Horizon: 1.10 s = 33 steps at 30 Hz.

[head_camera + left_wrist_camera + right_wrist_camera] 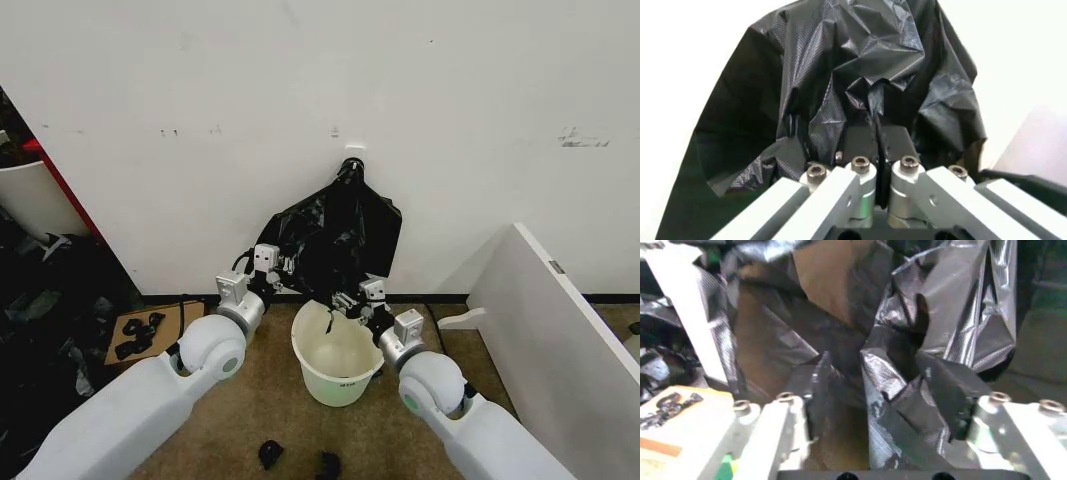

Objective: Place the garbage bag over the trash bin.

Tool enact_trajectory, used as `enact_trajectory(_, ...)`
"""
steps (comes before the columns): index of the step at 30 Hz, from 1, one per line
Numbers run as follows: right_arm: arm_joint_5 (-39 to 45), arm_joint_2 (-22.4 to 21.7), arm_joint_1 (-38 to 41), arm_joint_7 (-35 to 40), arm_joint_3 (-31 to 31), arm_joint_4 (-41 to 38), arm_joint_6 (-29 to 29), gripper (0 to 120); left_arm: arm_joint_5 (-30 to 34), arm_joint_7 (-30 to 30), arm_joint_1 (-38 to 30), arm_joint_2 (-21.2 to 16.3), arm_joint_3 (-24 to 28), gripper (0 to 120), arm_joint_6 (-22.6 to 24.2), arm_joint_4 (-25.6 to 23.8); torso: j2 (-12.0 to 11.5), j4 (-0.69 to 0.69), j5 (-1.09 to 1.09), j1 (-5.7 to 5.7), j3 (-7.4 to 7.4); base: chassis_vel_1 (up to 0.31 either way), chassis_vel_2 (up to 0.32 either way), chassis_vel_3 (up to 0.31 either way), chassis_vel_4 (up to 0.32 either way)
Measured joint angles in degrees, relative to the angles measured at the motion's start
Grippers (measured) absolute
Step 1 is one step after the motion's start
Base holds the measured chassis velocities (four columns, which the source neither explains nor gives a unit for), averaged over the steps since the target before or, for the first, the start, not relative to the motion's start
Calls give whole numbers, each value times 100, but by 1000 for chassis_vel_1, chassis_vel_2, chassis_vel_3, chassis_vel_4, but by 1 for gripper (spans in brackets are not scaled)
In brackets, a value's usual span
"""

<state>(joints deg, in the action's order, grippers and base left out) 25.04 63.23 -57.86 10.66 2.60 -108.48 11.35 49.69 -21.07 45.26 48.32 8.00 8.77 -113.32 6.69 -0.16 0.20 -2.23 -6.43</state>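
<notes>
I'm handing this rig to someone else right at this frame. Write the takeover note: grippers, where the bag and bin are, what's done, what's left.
Left gripper: shut, fingers together against the black plastic hanging on the wall.
Right gripper: open, with black plastic between its fingers, just above the bin's far rim.
Garbage bag: up against the wall, gathered to a knot at the top, behind the bin.
Trash bin: white bucket upright on the floor between the arms, bare inside.
Done: both grippers are at the bag.
Left: pull a bag free, open it, fit it over the bin's rim.
</notes>
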Motion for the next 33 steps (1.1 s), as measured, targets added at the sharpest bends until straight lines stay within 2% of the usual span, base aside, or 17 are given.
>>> enact_trajectory(3, -44, 32, 104, 40, 75, 153, 82, 33, 3, 0, 47, -38, -21, 0, 8, -55, 0, 1, 0, 0, 0, 0, 0, 0, 0)
enact_trajectory(6, -79, 43, 138, 46, 91, 221, 118, 27, 7, 0, 76, -50, -44, 0, 9, -78, 0, 1, 0, 0, 0, 0, 0, 0, 0)
enact_trajectory(12, -222, 86, 154, 224, 47, 346, 281, 1, 12, 0, 216, -90, -181, 0, 12, -139, 0, 1, 0, 0, 0, 0, 0, 0, 0)
enact_trajectory(24, 36, 99, -237, 217, -388, -305, 26, 0, 22, 6, 329, -134, -330, 0, 2, -185, 0, 0, 0, 0, 1, 0, 0, 0, 0)
enact_trajectory(28, 627, 65, -533, 49, -752, -744, -191, 0, 50, 4, 497, -134, -526, 0, -4, -254, 0, 1, 1, 0, 1, 0, 0, 0, 0)
enact_trajectory(30, 1264, -40, -855, -14, -1023, -1192, -211, 0, 105, 10, 768, -188, -778, 0, -8, -470, 0, -1, 1, 0, 1, 0, 0, 0, 0)
enact_trajectory(33, 2071, -305, -1513, -68, -1376, -1972, -77, 0, 121, 43, 1302, -334, -1104, 0, -20, -957, 0, 4, 1, 1, 1, 0, 0, 0, 0)
